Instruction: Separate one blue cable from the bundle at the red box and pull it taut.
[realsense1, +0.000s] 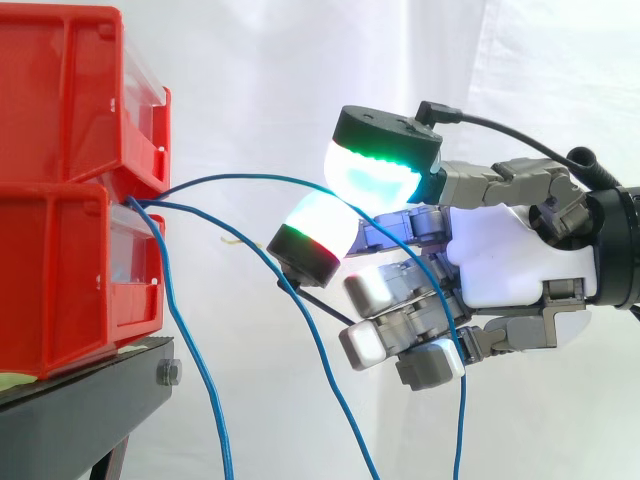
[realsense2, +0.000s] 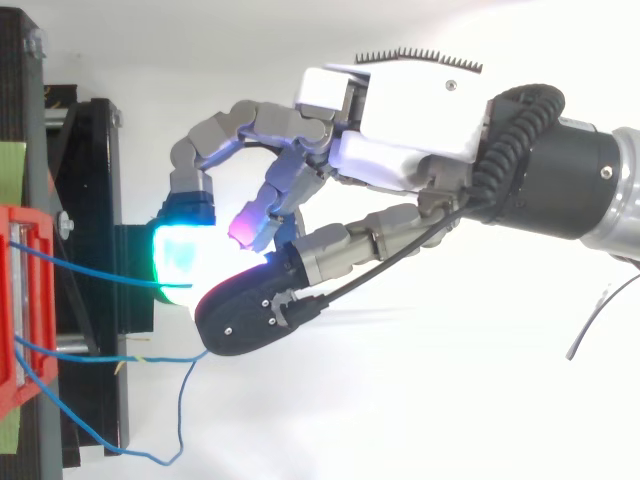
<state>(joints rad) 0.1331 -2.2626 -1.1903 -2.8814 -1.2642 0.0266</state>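
Three thin blue cables come out between the two stacked red boxes (realsense1: 60, 280) at the left. The top blue cable (realsense1: 250, 177) arcs right into my hand (realsense1: 510, 250), runs across the curled fingers and hangs down below them. In the top view this cable (realsense2: 90, 268) ends between the green-glowing fingertip (realsense2: 178, 258) and the black-backed thumb tip (realsense2: 250, 312), which are pressed together on it. The hand (realsense2: 400, 110) is well right of the boxes. A second blue cable (realsense1: 300, 310) slopes down under the hand, and a third (realsense1: 195, 360) drops close to the boxes.
The red boxes (realsense2: 20, 310) rest on a black stand (realsense1: 90, 400) at the left edge. A white curtain fills the background. The two loose cables (realsense2: 180, 400) hang in the open space between the stand and the hand.
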